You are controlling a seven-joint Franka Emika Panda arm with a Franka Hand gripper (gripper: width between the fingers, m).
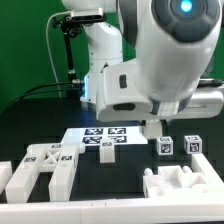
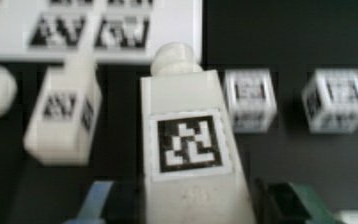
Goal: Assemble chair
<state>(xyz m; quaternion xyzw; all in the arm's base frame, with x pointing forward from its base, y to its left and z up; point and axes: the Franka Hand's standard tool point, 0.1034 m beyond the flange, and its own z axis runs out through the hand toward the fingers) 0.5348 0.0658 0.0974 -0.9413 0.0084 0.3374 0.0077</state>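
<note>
- Gripper (image 2: 197, 203) clenched on tagged post (image 2: 194, 135) (blurry, but fingers (image 2: 101, 200) hug its sides), approx mid-bench.
- Just past it: tagged block (image 2: 247, 100) and second block (image 2: 336, 100). A loose post (image 2: 60, 110) lies apart from them.
- Marker board (image 1: 105, 138) sits mid-bench.
- Slotted frame (image 1: 45, 170) at near-edge corner, the exterior view's left; second frame (image 1: 180, 185) at opposite near corner.
- Robot body (image 1: 165, 50) hides the grip in exterior view.

The marker board (image 1: 105, 138) lies on the black bench (image 1: 25, 130) beneath the white arm (image 1: 165, 55). Toward the exterior view's right stand two tagged blocks (image 1: 166, 146). Nearer the camera lie the left frame (image 1: 45, 168) and the right frame (image 1: 185, 185).
</note>
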